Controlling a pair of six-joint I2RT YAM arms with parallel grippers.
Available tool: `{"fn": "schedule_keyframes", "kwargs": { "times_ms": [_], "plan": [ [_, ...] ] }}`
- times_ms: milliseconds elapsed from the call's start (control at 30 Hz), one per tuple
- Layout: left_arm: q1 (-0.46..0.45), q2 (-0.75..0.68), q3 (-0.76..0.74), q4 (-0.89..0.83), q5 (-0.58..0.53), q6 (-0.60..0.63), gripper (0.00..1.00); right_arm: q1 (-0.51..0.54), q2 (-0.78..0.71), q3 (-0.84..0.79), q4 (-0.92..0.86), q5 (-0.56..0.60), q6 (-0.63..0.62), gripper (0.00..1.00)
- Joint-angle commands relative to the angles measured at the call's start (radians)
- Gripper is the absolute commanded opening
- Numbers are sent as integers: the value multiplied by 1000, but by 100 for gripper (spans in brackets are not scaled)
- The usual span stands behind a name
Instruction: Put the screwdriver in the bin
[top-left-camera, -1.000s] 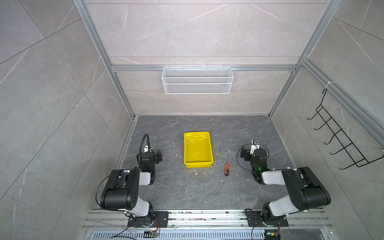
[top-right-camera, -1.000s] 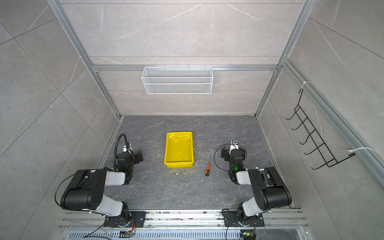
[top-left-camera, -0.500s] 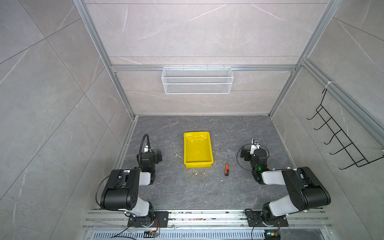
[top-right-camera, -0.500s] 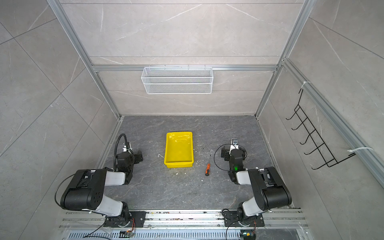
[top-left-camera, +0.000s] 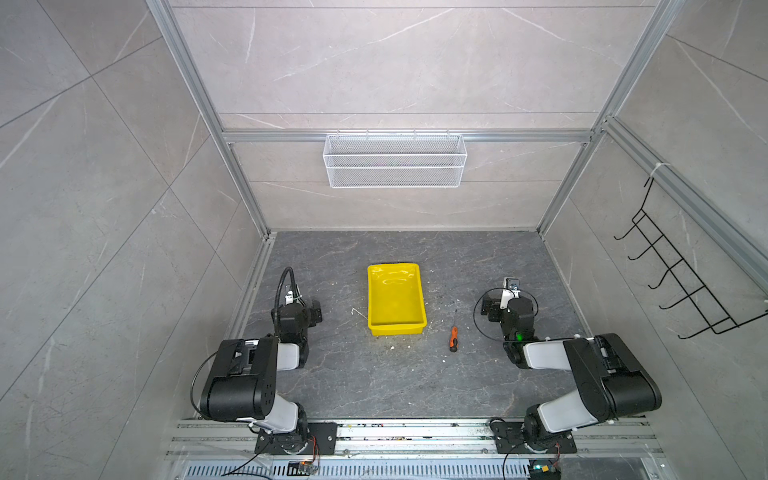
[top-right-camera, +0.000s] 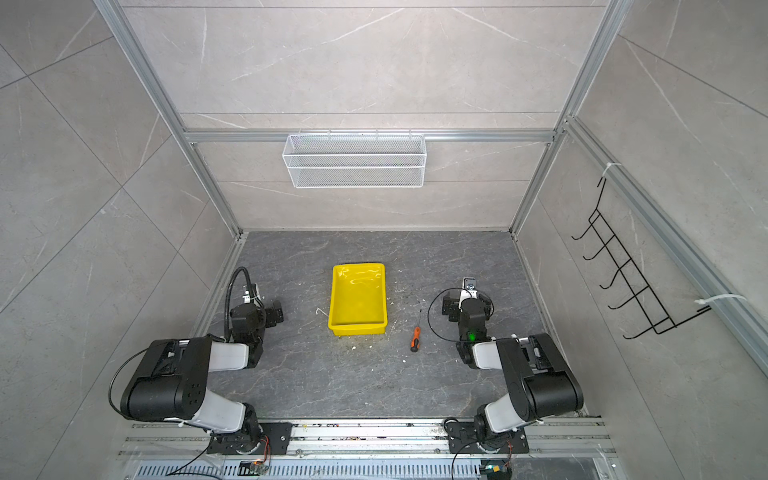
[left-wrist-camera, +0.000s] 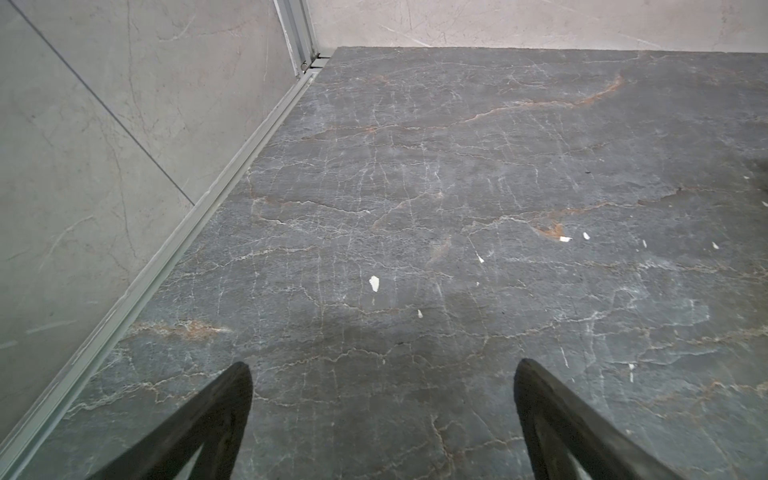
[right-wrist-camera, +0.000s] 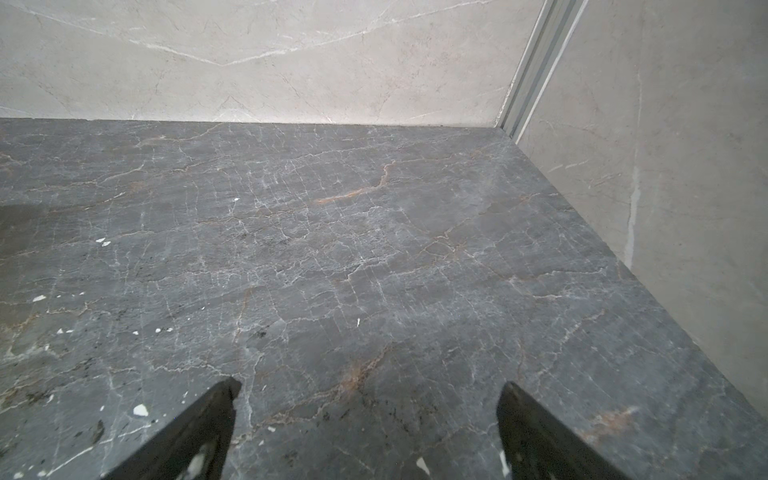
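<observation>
Nothing is done yet: screwdriver (top-left-camera: 454, 334) is seen lying at four o'clock of bin (top-left-camera: 397, 330), untouched; left gripper (left-wrist-camera: 383, 365) and right gripper (right-wrist-camera: 370, 382) are spread apart, empty.

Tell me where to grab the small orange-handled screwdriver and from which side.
Grip the small orange-handled screwdriver across its thick handle, not the thin dark shaft. It lies flat on the grey stone tabletop, shaft toward the back wall, so probably come straight down with the nearer, open right gripper.
</observation>
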Motion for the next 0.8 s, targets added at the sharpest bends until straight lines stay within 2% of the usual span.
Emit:
{"fn": "schedule_keyframes", "kwargs": {
  "times_ms": [0,433,633,700,767],
  "plan": [
    [3,-8,23,26,26,-10,100,-2,0,5,13,2,10,99],
    [2,-10,22,26,28,-8,100,-1,-4,-4,24,1,2,99],
    [-22,-53,-34,98,113,54,100,19,-38,-25,45,24,-15,99],
    [-38,-125,-31,26,100,69,100,35,-55,-54,92,38,-25,99],
    [-50,-249,39,-252,122,29,100,60,-110,-97,131,105,-37,99]
  ]
}}
